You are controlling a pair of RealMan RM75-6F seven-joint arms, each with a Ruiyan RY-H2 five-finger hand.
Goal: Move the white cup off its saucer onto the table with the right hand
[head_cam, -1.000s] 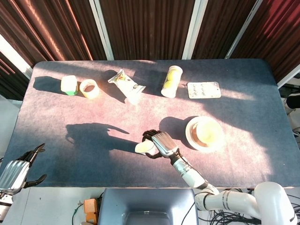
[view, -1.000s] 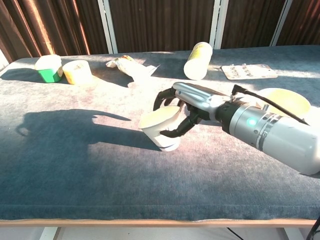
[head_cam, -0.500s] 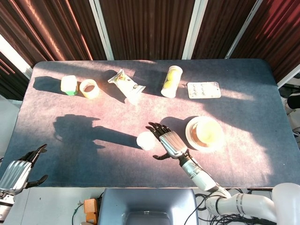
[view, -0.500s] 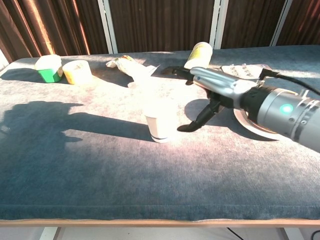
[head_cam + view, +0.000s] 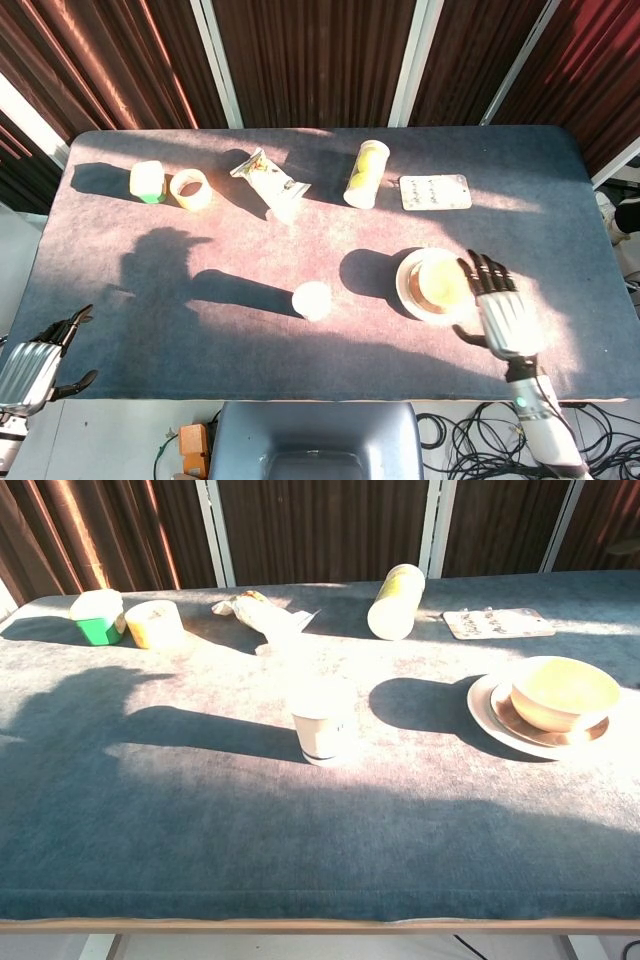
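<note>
The white cup (image 5: 312,300) (image 5: 322,722) stands upright on the dark table, left of the white saucer (image 5: 412,293) (image 5: 486,713). A shallow cream bowl (image 5: 440,279) (image 5: 563,691) sits on the saucer. My right hand (image 5: 508,313) hovers at the saucer's right side, fingers spread and holding nothing; the chest view does not show it. My left hand (image 5: 35,362) hangs off the table's near left corner, fingers loosely curled around nothing.
Along the far side lie a green-and-white container (image 5: 148,181), a tape roll (image 5: 190,189), a snack packet (image 5: 268,182), a tipped yellow can (image 5: 366,173) and a blister pack (image 5: 434,192). Long shadows cross the table's left half.
My right hand let go of the cup, left it standing on the table, and drew back to the right past the saucer. The cup stays put.
</note>
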